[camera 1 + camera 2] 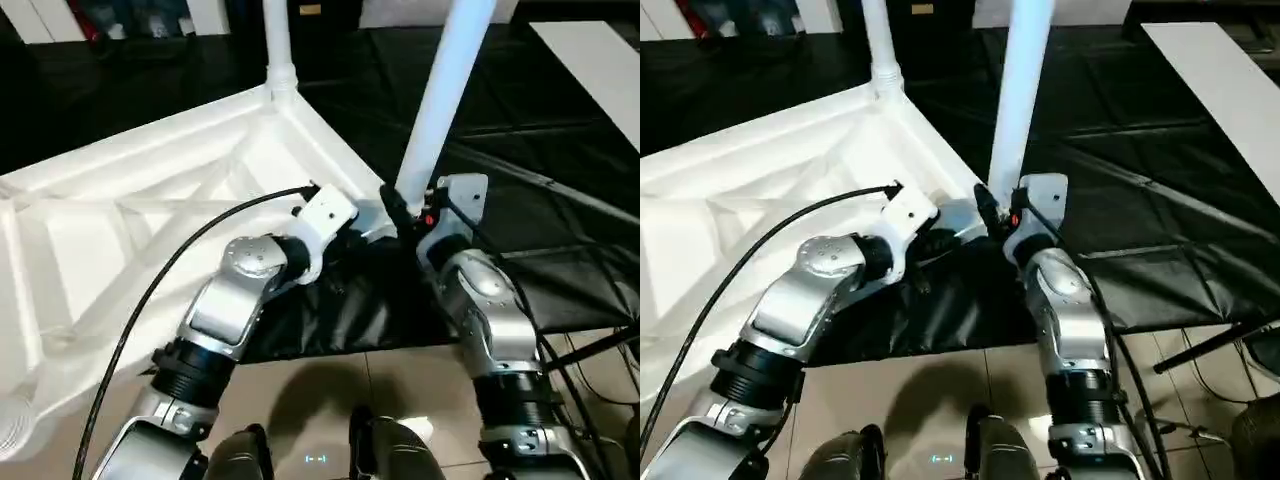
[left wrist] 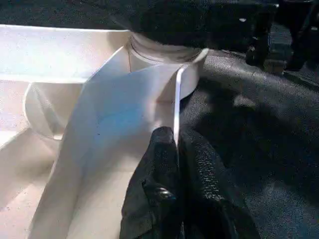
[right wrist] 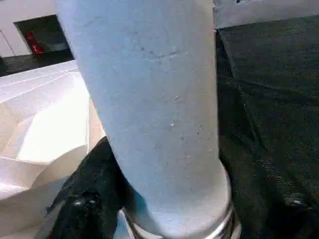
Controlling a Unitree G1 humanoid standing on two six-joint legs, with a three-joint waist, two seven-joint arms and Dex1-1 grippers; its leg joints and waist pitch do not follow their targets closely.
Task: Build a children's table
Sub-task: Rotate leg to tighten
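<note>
- I see the white table top [image 1: 150, 210] lying upside down on the black-covered worktable [image 1: 560, 150], ribs up; its near corner sits just at the worktable's front edge, with tiled floor [image 1: 330, 390] below it.
- Open room for moving lies to my right: a wide stretch of black cover runs beyond the right arm, with a white panel [image 1: 590, 55] well apart at the far right. Cables [image 1: 590, 350] trail near the worktable's right front corner.
- On my left the top takes up nearly all the surface, and its raised rim walls close in the left arm's side.
- One leg [image 1: 277, 40] stands upright in the far corner socket. A second leg [image 1: 440, 100] rises from the near corner socket, leaning slightly to the right in the head view.
- My right gripper [image 1: 400, 212] is at the base of that second leg; in the right wrist view the leg crowds the lens, a black finger [image 3: 89, 199] lies against its side, and the collar meets the socket. I read it as clamped on the leg.
- My left gripper [image 2: 175, 149] pinches the thin rim wall of the top just beside the same socket [image 2: 164, 55], its fingers closed narrowly with the wall's edge between them.
- The plastic looks clean white, with diagonal ribs crossing the underside.
</note>
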